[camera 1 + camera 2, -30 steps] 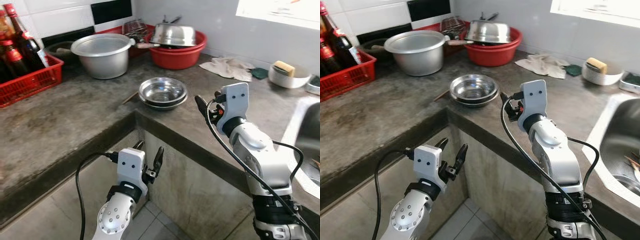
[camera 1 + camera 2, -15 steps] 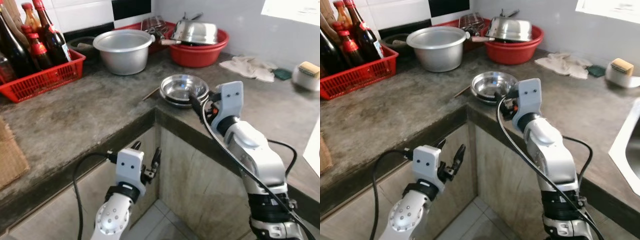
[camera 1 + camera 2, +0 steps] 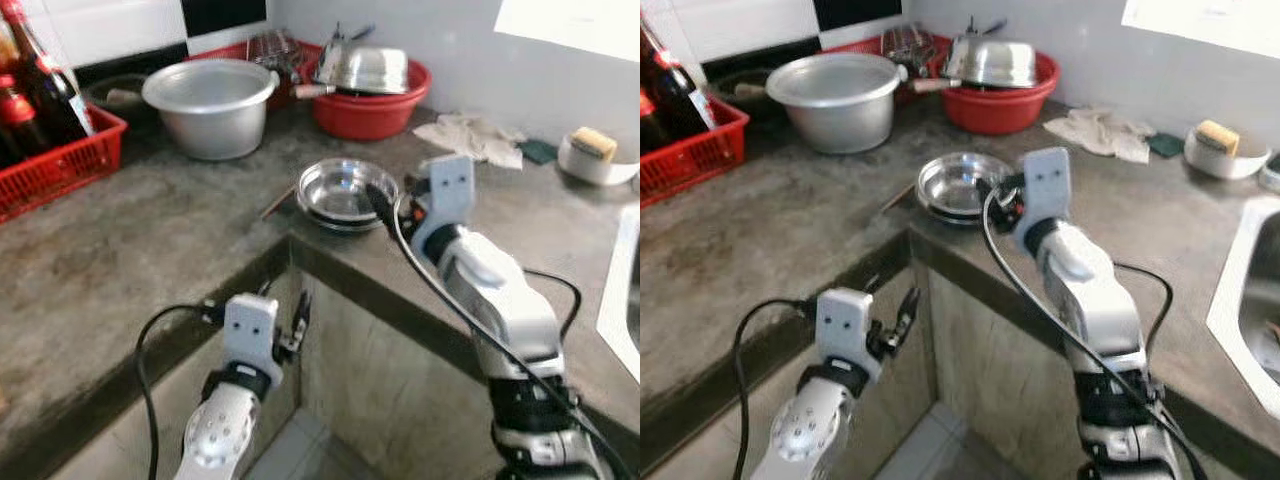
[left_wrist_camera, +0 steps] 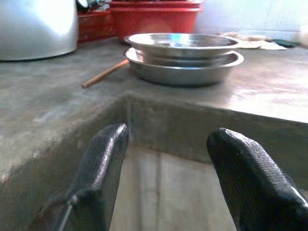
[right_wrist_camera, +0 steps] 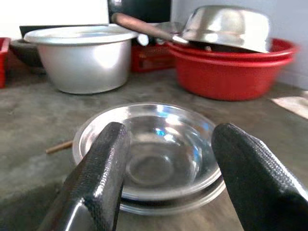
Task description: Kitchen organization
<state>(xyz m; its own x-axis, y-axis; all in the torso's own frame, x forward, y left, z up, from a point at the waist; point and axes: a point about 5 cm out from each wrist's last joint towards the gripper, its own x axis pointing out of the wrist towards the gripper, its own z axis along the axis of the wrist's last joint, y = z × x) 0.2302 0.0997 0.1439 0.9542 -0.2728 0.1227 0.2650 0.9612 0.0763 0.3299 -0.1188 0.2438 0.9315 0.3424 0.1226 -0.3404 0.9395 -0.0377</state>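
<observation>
At the inner corner of the grey concrete counter [image 3: 150, 250], the right arm reaches forward and up over the edge, its right gripper [image 5: 166, 178] held level just short of the stacked steel bowls [image 3: 345, 190]. Its two black fingers [image 5: 101, 178] stand wide apart, holding nothing; in the right wrist view the bowls sit between and just beyond the fingertips, not touched. The stack is two shallow shiny bowls, one nested in the other, round, with mirror glare inside, resting flat near the counter's corner. A thin brown stick [image 4: 103, 73] lies on the counter just beside the stack.

The left arm hangs lower, roughly at counter height just in front of the edge; the left gripper [image 4: 166, 154] points at the counter edge, fingers spread, empty.

Behind the bowls: a large aluminium pot [image 3: 208, 105], a red basin [image 3: 375, 105] carrying an upturned steel bowl [image 3: 368, 68], a red crate [image 3: 55, 160] with dark bottles [image 3: 35, 85], a crumpled cloth [image 3: 470, 137], and a small white dish with a sponge [image 3: 590, 152].
</observation>
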